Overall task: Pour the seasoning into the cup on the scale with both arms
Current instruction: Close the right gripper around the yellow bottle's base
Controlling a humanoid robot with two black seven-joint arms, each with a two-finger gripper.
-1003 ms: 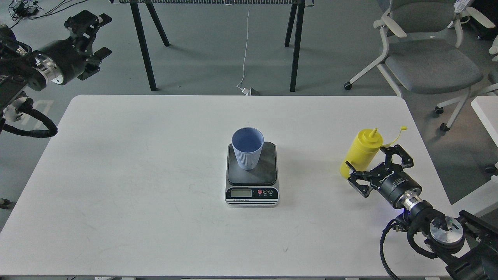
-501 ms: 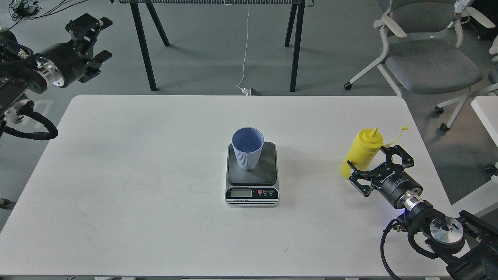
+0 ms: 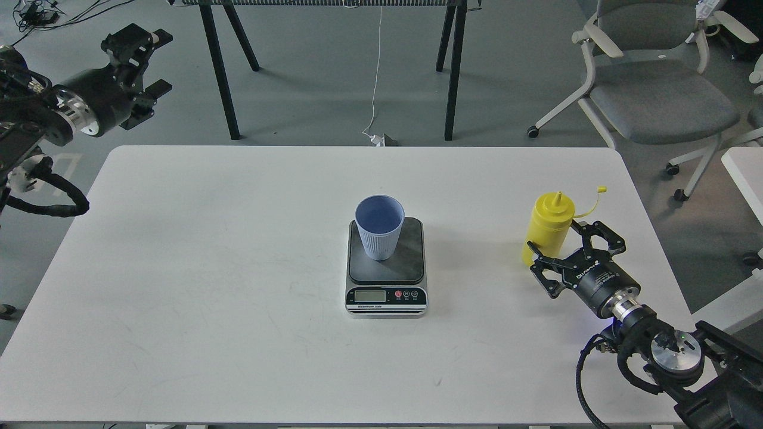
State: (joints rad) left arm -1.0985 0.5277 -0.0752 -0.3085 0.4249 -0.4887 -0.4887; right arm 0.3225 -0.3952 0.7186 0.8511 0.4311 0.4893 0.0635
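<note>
The yellow seasoning bottle stands upright on the right side of the white table, its nozzle uncovered and its small cap hanging off to the right on its tether. My right gripper is open, its fingers on either side of the bottle's lower part. I cannot tell whether they touch it. The light blue cup stands upright and looks empty on the back left of the scale at the table's middle. My left gripper is open and empty, held over the floor beyond the table's back left corner.
A black-legged stand is behind the table with a white cable hanging to the floor. Grey office chairs stand at the back right. Another white table edge is at the far right.
The bottle leaned to the right before; now it stands upright and sits a little further left. My right gripper shifted slightly left with it. The left arm barely moved.
</note>
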